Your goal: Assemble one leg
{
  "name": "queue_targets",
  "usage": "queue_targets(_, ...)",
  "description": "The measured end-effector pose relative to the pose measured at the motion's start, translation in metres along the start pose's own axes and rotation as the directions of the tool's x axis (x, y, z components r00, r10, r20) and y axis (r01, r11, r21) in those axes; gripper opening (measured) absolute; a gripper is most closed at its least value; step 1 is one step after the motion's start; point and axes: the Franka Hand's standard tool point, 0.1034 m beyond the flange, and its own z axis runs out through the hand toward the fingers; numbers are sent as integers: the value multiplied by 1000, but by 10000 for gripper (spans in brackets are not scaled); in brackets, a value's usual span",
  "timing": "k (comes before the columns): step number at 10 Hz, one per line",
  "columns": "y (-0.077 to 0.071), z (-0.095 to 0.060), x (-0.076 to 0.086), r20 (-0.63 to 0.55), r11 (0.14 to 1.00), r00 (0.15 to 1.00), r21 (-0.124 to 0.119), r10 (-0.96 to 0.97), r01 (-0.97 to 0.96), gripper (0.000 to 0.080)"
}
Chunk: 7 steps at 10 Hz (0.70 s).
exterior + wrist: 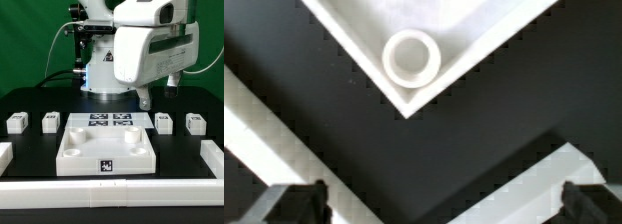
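White leg [165, 122], black table [30, 104].

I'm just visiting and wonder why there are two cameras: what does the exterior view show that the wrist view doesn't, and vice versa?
Only the exterior view: the robot arm, four small legs flanking the tray, and the marker board. Only the wrist view: one round corner socket up close. Both: the gripper standing open, the white tray and the black table.

The tray [107, 150] blocks the middle of the table [35, 150]; two legs [50, 122] stand farther back at each side. Beside the tray, black surface is free.
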Motion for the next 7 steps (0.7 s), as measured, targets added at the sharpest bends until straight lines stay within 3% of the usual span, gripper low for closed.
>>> queue_targets(7,0,1,0,1,1000,1000,1,0,0,650)
